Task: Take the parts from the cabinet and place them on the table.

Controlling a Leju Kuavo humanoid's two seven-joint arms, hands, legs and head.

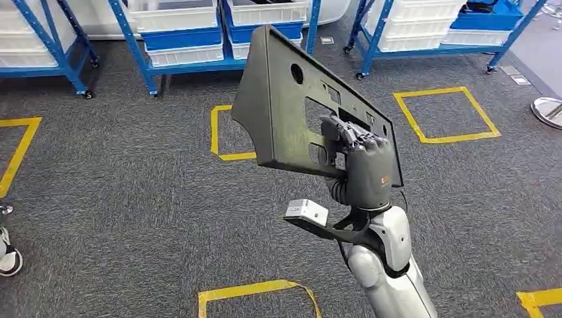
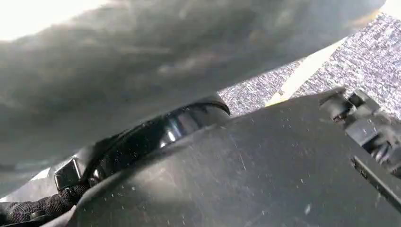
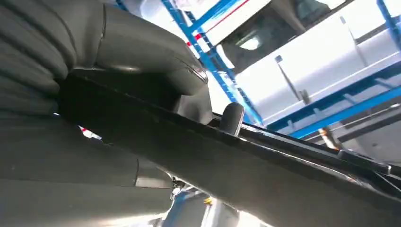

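This looks like a warehouse or factory parts store. Along the far side stand blue steel racks on castor wheels, their shelves loaded with white plastic bins and blue bins. The floor is grey industrial carpet marked out with yellow tape squares, the sort used to mark stations or parking spots. At the far right lies a round silver base plate.

The right hand hides part of the black panel.
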